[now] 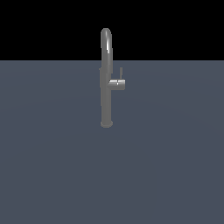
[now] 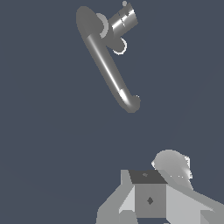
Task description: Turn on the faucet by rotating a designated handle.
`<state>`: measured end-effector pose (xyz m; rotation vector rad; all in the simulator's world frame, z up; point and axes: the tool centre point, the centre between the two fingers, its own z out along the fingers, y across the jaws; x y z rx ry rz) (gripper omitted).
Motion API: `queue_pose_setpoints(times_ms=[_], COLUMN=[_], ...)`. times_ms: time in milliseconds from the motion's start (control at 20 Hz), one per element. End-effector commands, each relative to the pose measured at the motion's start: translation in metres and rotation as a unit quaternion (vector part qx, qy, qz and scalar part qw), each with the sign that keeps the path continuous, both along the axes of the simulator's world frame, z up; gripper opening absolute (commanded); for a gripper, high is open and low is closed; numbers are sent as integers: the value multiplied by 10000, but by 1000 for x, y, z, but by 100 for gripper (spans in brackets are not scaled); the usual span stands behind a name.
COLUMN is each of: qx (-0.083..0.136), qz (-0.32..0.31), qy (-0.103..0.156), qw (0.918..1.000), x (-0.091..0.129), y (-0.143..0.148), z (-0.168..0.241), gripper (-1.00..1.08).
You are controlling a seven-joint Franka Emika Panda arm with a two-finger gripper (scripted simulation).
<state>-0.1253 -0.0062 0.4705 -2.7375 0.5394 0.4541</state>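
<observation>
Claw hardware is shown only in the wrist view, where pale grey blocky parts of the gripper (image 2: 151,199) fill the lower edge of the picture; the fingertips themselves are cut off or hidden, so how far the jaws are spread cannot be told, and nothing is seen to be held between them. No part of the arm appears in the exterior view. The faucet (image 1: 106,78) is seen there standing upright on a flat dark blue-grey floor (image 1: 52,166), its round base resting on that surface and its arched gooseneck rising against a black background. The handle (image 1: 117,83) juts from the column about halfway up, toward the exterior view's right, and its thin lever rod points straight upward, close beside the column. In the wrist view the faucet (image 2: 109,70) is viewed from above, with the handle (image 2: 122,19) as a short banded cylinder beside the column. The gripper is well apart from both, with open floor between them. As for progress, it is judged that the task is at its very start: the handle is untouched, no contact has been made, and the lever appears, as far as so small a detail can be read, to sit in its upright resting position. Everything remains to be done: the approach to the handle, contact with the lever rod or stub, and the rotation itself.
</observation>
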Motion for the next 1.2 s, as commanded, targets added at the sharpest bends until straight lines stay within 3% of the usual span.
queue_pose_setpoints(times_ms=[0, 300, 600, 900, 1150], qx=[191, 658, 1142, 1646, 2088], qz=[-172, -588, -1013, -1454, -1841], qy=[198, 676, 1168, 1677, 2123], qw=[9995, 9938, 9814, 9611, 9367], x=[14, 47, 80, 111, 136], y=[0, -3, -7, -12, -17], z=[-5, -18, -36, -58, -81], gripper=[-100, -100, -100, -100, -100])
